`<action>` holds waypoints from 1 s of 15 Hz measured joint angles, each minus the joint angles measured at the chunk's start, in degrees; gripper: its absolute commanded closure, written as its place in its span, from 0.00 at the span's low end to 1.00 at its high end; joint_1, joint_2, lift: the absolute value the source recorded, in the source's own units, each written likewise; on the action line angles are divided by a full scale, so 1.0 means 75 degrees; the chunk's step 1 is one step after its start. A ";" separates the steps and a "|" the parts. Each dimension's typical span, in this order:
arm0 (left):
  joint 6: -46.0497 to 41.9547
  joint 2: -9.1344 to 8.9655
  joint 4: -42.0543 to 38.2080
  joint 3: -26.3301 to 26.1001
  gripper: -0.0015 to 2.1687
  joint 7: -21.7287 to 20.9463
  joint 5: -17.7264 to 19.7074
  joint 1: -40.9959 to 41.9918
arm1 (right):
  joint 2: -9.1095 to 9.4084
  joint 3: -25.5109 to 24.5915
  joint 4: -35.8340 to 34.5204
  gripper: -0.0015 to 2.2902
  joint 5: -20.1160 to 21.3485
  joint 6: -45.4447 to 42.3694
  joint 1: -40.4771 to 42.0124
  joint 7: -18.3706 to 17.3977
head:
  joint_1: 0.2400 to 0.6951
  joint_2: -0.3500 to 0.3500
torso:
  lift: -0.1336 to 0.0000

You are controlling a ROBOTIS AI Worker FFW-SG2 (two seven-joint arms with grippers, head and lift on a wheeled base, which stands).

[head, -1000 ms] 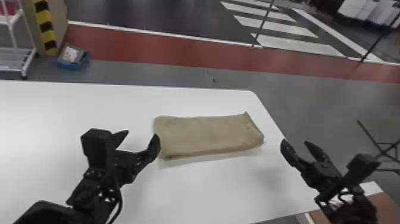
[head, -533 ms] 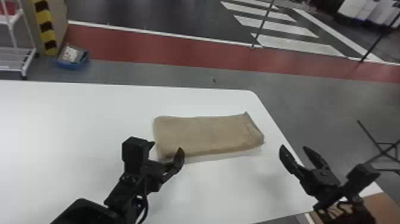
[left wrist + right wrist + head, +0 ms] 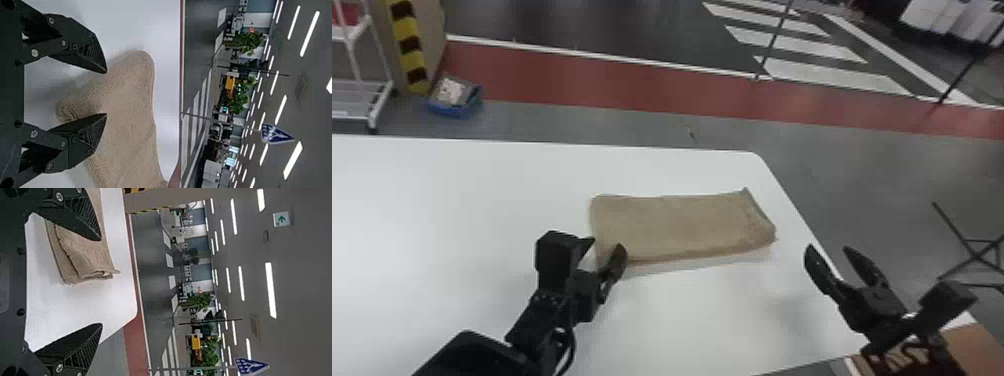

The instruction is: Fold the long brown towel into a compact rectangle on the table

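Note:
The brown towel (image 3: 682,225) lies folded into a flat rectangle near the table's far right corner. At its near left corner is my left gripper (image 3: 606,246), open, with nothing gripped. In the left wrist view the open left gripper (image 3: 106,93) has the towel's folded end (image 3: 117,90) in front of and between its fingers. My right gripper (image 3: 829,250) stands open to the right of the towel, over the table's right edge. From the right wrist view, the towel (image 3: 84,258) shows its layered end, apart from the open right gripper (image 3: 101,282).
The white table (image 3: 457,215) stretches left and in front of the towel. Its right edge slants down beneath my right gripper. A brown board (image 3: 977,345) is at the lower right. On the floor beyond are a blue bin (image 3: 454,102) and a white rack (image 3: 374,100).
The left gripper has moved right in the head view, from left of the towel to its near left corner. The right gripper has barely shifted, and the towel looks unchanged.

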 measured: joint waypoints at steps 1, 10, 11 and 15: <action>0.0007 0.0000 -0.0014 -0.0004 0.33 -0.0001 0.0000 0.0016 | 0.0000 0.0007 0.0004 0.05 -0.0003 0.0000 -0.0011 0.0000 | 1.00 0.00 | 0.07; 0.0304 0.0000 -0.0205 -0.0069 0.46 -0.0160 -0.0019 0.0120 | -0.0012 0.0022 0.0037 0.06 -0.0042 0.0033 -0.0041 -0.0001 | 1.00 0.00 | 0.07; 0.0389 0.0000 -0.0217 -0.0085 0.53 -0.0154 -0.0055 0.0125 | -0.0012 0.0022 0.0044 0.06 -0.0067 0.0034 -0.0041 -0.0001 | 1.00 0.00 | 0.07; 0.0896 -0.0013 -0.0578 -0.0064 0.59 -0.0132 -0.0163 0.0230 | -0.0015 -0.0007 0.0065 0.06 -0.0213 0.0032 -0.0050 0.0000 | 1.00 0.00 | 0.07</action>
